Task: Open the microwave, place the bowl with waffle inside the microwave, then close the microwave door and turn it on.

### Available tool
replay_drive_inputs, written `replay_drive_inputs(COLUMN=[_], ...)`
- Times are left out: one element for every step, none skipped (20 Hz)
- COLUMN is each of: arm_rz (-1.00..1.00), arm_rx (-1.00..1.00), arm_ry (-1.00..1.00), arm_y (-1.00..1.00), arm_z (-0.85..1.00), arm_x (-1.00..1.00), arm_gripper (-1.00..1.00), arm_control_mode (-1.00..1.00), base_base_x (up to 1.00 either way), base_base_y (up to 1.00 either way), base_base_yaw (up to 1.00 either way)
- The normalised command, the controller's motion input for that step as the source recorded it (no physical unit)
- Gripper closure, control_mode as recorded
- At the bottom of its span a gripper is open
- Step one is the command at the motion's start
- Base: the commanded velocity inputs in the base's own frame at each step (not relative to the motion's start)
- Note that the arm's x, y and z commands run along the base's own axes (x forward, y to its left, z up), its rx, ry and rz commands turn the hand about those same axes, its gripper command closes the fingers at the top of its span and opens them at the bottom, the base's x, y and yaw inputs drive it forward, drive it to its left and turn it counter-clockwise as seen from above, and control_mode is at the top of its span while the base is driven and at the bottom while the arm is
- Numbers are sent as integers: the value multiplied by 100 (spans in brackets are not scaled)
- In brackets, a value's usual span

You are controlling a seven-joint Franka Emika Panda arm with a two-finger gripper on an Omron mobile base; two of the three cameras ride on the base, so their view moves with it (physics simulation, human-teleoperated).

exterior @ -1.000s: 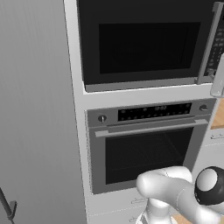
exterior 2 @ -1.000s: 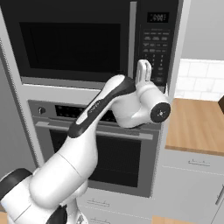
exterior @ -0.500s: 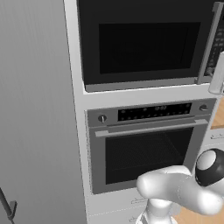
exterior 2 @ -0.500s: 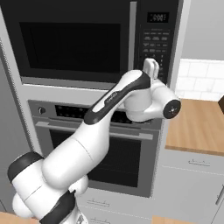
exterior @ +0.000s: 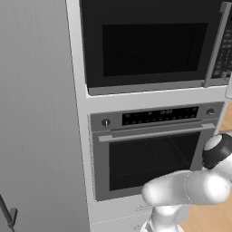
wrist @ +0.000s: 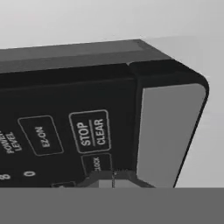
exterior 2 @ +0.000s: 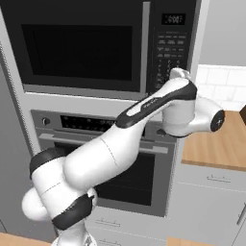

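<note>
In the left base view, the large black built-in microwave (exterior: 154,45) sits high in a pale cabinet column, its wide black door with a dark glass window (exterior: 145,47) closed flush, the long grey vertical bar handle (exterior: 215,45) along the door's right edge. Below it is a grey oven with round knobs and a horizontal handle (exterior: 154,149), and a tall grey panel (exterior: 36,113) stands at the left. The white arm (exterior: 190,188) bends across the lower right, a dark joint near the oven's right edge.

In the right base view, the microwave's button keypad strip (exterior 2: 170,48) is right of the door handle. The arm rises from the lower left, reaches up across the oven front, and its hand lies against the lower part of the keypad. A wooden counter (exterior 2: 216,144) and white tiled wall (exterior 2: 221,86) lie to the right.

In the hand view, the gripper (wrist: 113,180) shows its two dark tips pressed together, just beside the black keypad, directly under the "CLOCK" key (wrist: 97,164) and near the "STOP CLEAR" key (wrist: 91,130) and "EZ-ON" key (wrist: 41,135). Grey trim (wrist: 168,131) edges the panel.
</note>
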Motion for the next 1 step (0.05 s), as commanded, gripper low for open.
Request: replay_drive_inputs(arm_rz=[0], arm_rx=[0], arm_ry=[-27], arm_y=[0], arm_z=[-55], arm_x=[-68], arm_gripper=[100], arm_control_mode=[-100], base_base_x=[0], base_base_y=[0], base_base_yaw=[0])
